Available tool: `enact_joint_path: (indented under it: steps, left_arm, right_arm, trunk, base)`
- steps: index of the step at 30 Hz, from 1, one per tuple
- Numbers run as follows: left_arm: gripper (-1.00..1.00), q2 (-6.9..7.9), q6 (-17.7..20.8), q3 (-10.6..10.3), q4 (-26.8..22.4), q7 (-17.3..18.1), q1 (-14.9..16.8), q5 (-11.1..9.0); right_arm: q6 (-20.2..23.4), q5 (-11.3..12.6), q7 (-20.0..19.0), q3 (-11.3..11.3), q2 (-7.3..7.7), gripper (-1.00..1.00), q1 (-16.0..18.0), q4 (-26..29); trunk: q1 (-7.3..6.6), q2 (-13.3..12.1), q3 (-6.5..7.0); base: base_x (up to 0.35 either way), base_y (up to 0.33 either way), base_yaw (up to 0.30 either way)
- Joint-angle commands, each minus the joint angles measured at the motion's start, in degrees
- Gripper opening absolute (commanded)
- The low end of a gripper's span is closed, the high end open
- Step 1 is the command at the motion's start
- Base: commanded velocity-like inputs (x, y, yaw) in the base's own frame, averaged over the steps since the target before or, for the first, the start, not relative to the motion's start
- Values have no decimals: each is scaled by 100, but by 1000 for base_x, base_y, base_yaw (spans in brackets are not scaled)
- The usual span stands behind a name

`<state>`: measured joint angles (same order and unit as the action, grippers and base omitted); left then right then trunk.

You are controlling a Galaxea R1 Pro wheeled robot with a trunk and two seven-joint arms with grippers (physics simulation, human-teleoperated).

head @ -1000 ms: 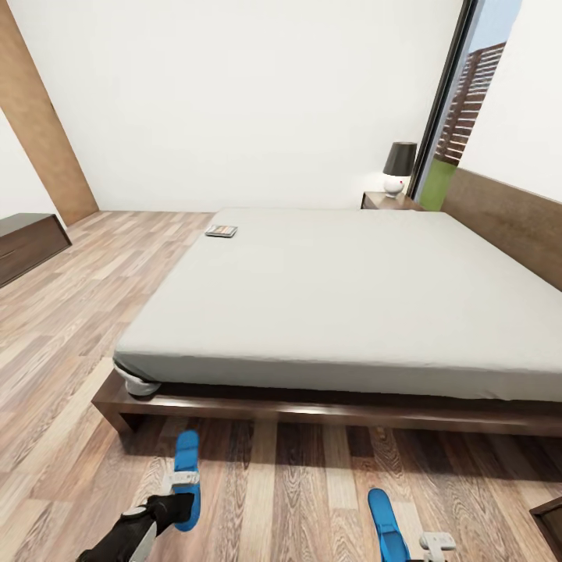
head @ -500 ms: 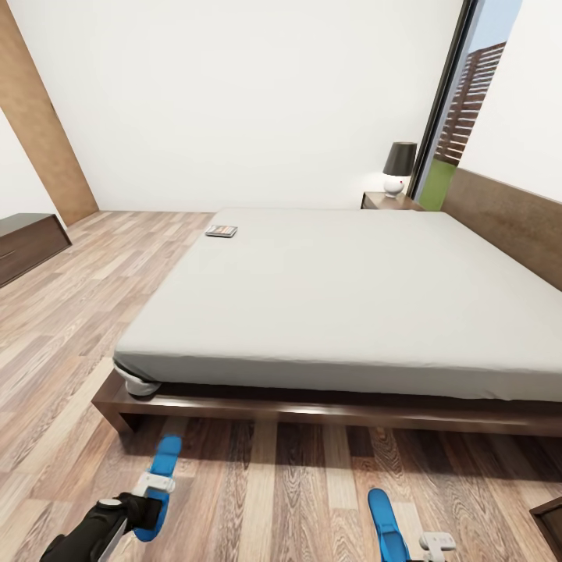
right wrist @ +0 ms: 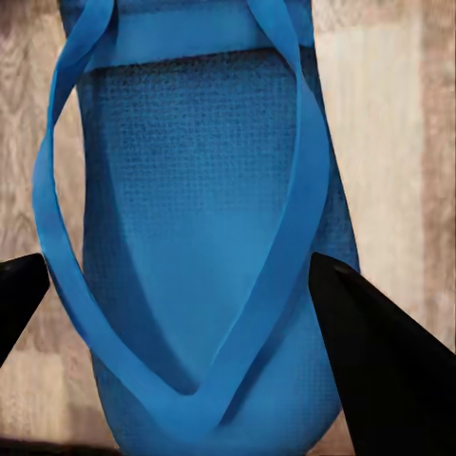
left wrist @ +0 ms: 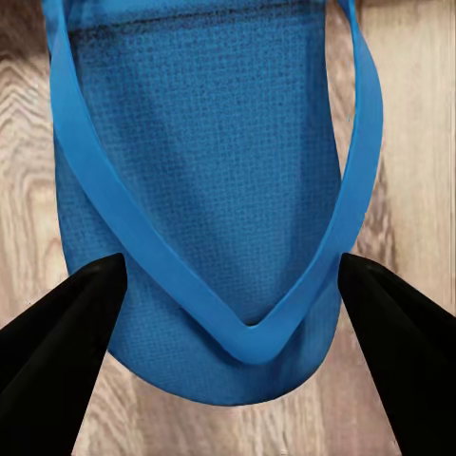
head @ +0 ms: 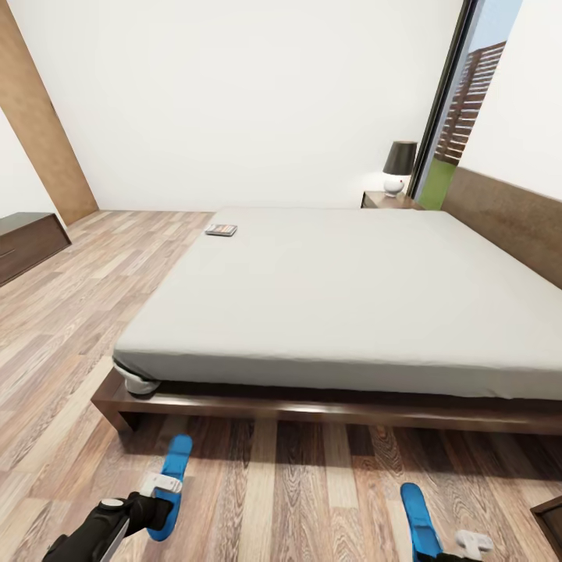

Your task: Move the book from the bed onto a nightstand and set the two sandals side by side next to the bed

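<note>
A bright blue sandal [head: 173,472] hangs just above the wood floor in front of the bed's [head: 343,297] foot end, with my left gripper [head: 160,499] shut on it. In the left wrist view both black fingers [left wrist: 66,323] press its edges near the thong strap. A second blue sandal [head: 420,524] sits low at the right, and my right gripper [head: 467,544] is shut on it, its fingers [right wrist: 380,351] flanking the sole [right wrist: 190,237]. The book [head: 221,230] lies on the mattress's far left corner. A nightstand [head: 388,200] stands beyond the bed's far side.
A black-shaded lamp [head: 400,165] stands on the nightstand beside the tall window [head: 460,117]. A low dark dresser [head: 23,243] lines the left wall. A dark furniture corner [head: 550,519] pokes in at bottom right. Open plank floor runs along the bed's left.
My left gripper swung left with its sandal, then came back a little right. My right gripper carried its sandal to the right. The book and bed stayed put.
</note>
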<state>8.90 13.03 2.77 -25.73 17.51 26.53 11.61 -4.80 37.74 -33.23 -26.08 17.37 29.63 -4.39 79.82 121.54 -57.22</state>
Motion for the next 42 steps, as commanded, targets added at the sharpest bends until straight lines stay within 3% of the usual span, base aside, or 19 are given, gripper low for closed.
enact_joint_path:
  steps: [1,4,5,7,11,14,17,21,24,42]
  left_arm:
    - [-100,-43,26,34,-12,42,1,58]
    - [-100,-137,25,34,-11,36,0,67]
    - [-100,-154,24,35,-11,35,-4,68]
    - [-100,-165,24,38,-11,38,-7,68]
    - [-100,-176,24,39,-11,41,-7,62]
    - [-100,-178,24,33,-11,42,-11,61]
    - [-100,-178,24,31,-11,42,-15,61]
    - [-100,-188,24,31,-11,47,-16,61]
    - [-100,-245,24,31,-11,44,-16,55]
    - [-100,-266,42,39,-11,39,-16,8]
  right_arm:
    - [92,63,-238,27,280,-100,12,-17]
    - [874,66,-1121,79,595,-100,19,4]
    - [1317,66,-1695,91,658,-100,26,14]
    - [1805,63,-2882,100,707,-100,46,114]
    - [2502,62,-3648,105,793,-100,51,833]
    - [2915,62,-3711,134,843,-100,59,1449]
    - [2998,62,-3696,328,983,-100,67,1589]
    - [3021,58,-3692,1480,1104,-100,69,1607]
    - [3023,54,-3686,1795,1109,-100,69,1599]
    - [3028,49,-3691,1879,1111,-100,68,1591]
  trunk:
    - [22,44,-23]
    - [87,164,-77]
    - [109,204,-95]
    - [153,285,-131]
    - [241,445,-202]
    - [307,565,-256]
    - [373,686,-310]
    - [461,846,-382]
    - [527,966,-436]
    - [922,1688,-759]
  base:
    - [0,0,0]
    - [0,0,0]
    - [0,0,0]
    - [0,0,0]
    - [0,0,0]
    - [0,0,0]
    - [0,0,0]
    - [0,0,0]
    - [0,0,0]
    - [0,0,0]
